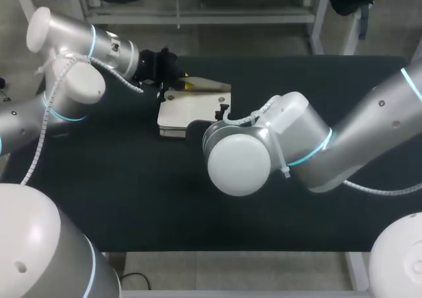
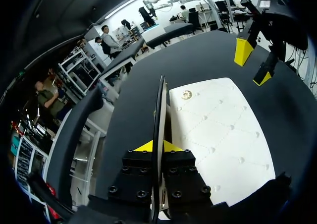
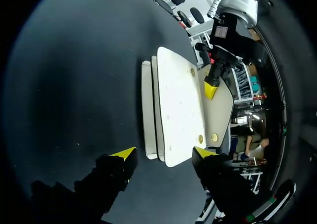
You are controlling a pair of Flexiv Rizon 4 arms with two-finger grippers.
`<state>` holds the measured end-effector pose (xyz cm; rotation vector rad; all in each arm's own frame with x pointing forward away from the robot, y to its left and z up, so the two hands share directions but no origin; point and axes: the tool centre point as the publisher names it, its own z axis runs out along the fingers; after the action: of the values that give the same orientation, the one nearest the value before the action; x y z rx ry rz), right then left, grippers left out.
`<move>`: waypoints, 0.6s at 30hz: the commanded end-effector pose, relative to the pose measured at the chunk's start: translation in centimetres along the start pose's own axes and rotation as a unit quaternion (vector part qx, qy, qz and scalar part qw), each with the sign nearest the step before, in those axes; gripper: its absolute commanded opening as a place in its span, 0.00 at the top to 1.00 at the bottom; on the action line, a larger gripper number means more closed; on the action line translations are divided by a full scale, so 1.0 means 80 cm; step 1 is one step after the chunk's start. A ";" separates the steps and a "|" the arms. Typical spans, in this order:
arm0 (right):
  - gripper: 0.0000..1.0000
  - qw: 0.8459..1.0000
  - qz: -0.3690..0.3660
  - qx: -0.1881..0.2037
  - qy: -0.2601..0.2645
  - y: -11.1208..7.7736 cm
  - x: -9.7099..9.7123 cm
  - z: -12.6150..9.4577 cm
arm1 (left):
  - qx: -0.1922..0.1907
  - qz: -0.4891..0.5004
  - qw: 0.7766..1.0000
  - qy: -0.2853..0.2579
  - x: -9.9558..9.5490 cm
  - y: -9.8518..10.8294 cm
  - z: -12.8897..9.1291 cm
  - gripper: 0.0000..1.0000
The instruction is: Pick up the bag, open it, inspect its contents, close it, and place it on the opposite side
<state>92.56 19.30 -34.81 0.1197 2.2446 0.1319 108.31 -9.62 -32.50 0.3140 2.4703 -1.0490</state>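
The left pincer grips the raised flap of the flat cream quilted bag; the right pincer hangs open beside it. Next, probably, look inside.

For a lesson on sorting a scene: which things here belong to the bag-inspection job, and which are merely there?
Belonging to the job:
cream bag
its lifted flap, clamped by the left gripper
right gripper, open at the bag's end

Merely there:
black table, which only bears the bag
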 end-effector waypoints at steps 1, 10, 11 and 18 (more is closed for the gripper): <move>0.30 1.000 0.002 -0.003 -0.005 -0.001 0.001 0.010 | 0.002 -0.001 1.000 0.006 0.000 0.000 0.000 1.00; 0.41 1.000 0.005 -0.012 -0.001 -0.001 -0.004 0.026 | 0.005 0.000 1.000 0.016 0.006 -0.004 -0.001 1.00; 0.42 1.000 0.005 -0.013 0.000 0.000 -0.004 0.027 | 0.005 -0.001 1.000 0.017 0.007 -0.004 -0.001 1.00; 0.47 1.000 0.003 -0.014 0.005 0.003 -0.002 0.036 | 0.006 -0.006 1.000 0.027 0.010 -0.001 0.002 1.00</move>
<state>94.60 19.50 -36.13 0.1128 2.2534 0.1653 107.35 -9.79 -32.84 0.3320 2.5148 -1.0686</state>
